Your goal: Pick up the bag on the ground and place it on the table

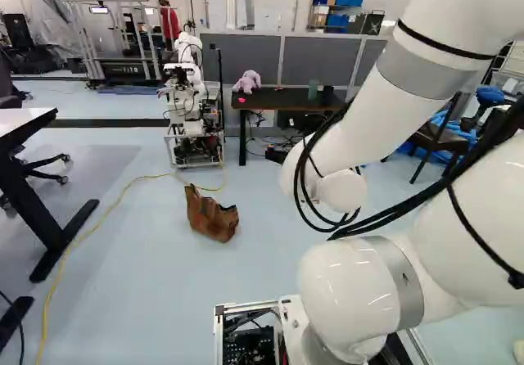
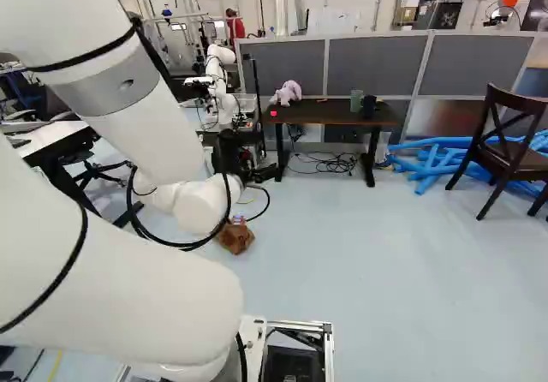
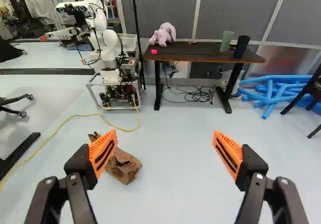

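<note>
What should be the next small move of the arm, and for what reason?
Probably shift the open gripper sideways, towards the yellow cable, before lowering it: the brown bag lies on the floor, partly behind one finger instead of centred between the two.

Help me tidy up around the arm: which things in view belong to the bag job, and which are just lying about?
For the job:
- brown bag on the floor
- dark table, probably the one meant
- open gripper

Just lying about:
- plush toy, green cup and black cup, on that table
- yellow cable
- blue tubes
- wooden chair
</note>
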Robot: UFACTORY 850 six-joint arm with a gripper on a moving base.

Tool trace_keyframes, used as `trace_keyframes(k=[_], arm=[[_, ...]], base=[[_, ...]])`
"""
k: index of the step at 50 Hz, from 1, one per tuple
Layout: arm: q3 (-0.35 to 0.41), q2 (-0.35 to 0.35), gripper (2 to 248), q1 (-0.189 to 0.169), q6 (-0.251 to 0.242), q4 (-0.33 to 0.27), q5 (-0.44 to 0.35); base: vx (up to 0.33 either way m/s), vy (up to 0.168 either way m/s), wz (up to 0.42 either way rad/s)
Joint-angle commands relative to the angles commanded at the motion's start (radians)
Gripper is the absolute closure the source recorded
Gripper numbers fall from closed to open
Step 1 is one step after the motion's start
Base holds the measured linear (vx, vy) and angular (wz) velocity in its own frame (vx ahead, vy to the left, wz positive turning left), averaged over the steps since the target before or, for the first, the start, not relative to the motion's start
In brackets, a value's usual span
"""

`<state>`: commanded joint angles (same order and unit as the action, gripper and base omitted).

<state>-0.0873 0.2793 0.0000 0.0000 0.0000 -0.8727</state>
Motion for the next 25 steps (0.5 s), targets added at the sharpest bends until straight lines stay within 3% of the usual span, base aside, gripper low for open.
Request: trace_keyframes(k=[25], arm=[[0.000,0.000,3,0.000,0.000,0.000,0.000]], base=[[0.077,0.003,-0.004]])
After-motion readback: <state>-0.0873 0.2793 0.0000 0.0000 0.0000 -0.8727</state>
